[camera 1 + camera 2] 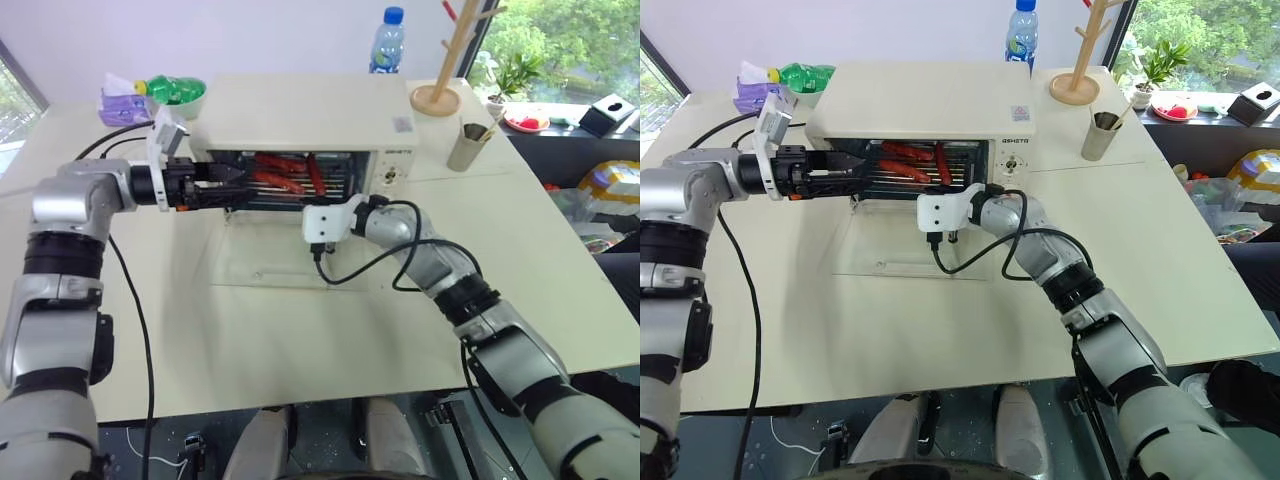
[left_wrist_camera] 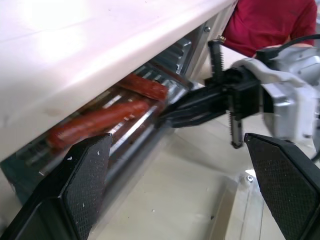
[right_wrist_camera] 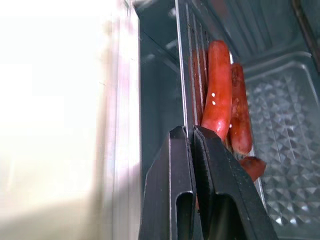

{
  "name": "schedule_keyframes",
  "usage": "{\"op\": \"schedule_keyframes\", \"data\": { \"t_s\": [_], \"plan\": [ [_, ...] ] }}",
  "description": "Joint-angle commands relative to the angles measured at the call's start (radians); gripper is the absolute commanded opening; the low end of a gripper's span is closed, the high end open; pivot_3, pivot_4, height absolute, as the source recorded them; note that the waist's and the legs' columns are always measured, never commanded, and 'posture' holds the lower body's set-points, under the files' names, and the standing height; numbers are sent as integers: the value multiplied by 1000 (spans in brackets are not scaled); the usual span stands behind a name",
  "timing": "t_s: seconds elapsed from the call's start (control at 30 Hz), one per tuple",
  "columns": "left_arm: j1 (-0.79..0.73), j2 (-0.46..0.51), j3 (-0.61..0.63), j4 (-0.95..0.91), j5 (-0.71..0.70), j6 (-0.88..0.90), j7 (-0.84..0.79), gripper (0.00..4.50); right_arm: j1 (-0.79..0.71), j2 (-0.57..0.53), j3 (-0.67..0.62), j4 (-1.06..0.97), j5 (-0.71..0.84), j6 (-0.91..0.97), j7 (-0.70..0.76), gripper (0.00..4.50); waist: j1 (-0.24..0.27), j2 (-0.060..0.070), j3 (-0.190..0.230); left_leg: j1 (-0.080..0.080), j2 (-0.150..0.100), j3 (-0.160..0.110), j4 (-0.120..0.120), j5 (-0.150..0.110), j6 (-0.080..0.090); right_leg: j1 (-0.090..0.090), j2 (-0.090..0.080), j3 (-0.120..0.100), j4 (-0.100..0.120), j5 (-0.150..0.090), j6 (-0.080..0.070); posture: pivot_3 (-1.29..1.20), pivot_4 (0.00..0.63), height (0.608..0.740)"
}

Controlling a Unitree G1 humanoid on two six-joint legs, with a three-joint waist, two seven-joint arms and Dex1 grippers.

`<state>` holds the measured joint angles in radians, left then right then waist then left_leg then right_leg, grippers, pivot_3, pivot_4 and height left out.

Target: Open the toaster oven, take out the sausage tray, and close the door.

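Note:
The cream-white toaster oven [image 1: 300,118] stands at the back of the table. Its glass door [image 1: 272,262] lies flat and open on the table in front of it. Inside, the silver sausage tray [image 1: 262,186] holds several red-brown sausages [image 3: 220,95]. My right gripper [image 3: 192,131] is shut on the tray's thin front rim [image 3: 186,75], as the left wrist view also shows [image 2: 167,114]. My left gripper [image 1: 855,165] is open, level at the left end of the oven's opening, close to the tray and not touching it.
Behind and right of the oven are a water bottle [image 1: 386,40], a wooden stand [image 1: 437,95] and a metal cup [image 1: 466,145]. A green bottle [image 1: 180,92] and a purple pack [image 1: 124,102] sit back left. A person in a red shirt [image 2: 270,20] is to the right of the table.

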<state>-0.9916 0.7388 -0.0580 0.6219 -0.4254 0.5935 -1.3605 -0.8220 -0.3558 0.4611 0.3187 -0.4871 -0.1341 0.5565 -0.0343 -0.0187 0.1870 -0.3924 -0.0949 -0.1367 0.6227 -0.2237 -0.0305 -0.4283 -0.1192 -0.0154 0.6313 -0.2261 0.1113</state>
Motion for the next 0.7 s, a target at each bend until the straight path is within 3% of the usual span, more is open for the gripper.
{"op": "schedule_keyframes", "data": {
  "t_s": [0.03,0.3,0.4,0.6,0.7],
  "plan": [
    [-55,5,17,38,31,-43,-19,4500,22,-22,-53,-121,17,46,20,24,1,0,0,0,0,0,0,0,0,0,0,0,0,0,0,0,150,739],
    [-64,-3,31,50,51,-47,-42,4500,39,-10,-43,-87,19,83,13,24,4,0,0,0,0,0,1,0,0,0,0,0,0,0,0,0,150,739],
    [-57,0,35,40,51,-42,-44,4500,34,-7,-36,-59,10,74,0,1038,3,0,0,0,0,0,1,0,0,0,0,0,0,0,0,0,150,739],
    [-55,6,42,29,48,-33,-42,4500,30,-1,-25,-33,7,59,-8,4025,-10,0,0,0,1,0,1,0,0,0,1,0,0,0,0,0,150,739],
    [-58,8,44,32,49,-34,-39,4500,32,5,-22,-43,6,58,-7,4025,-10,0,0,0,1,0,0,0,0,0,1,0,1,0,0,0,150,739]
  ]
}}
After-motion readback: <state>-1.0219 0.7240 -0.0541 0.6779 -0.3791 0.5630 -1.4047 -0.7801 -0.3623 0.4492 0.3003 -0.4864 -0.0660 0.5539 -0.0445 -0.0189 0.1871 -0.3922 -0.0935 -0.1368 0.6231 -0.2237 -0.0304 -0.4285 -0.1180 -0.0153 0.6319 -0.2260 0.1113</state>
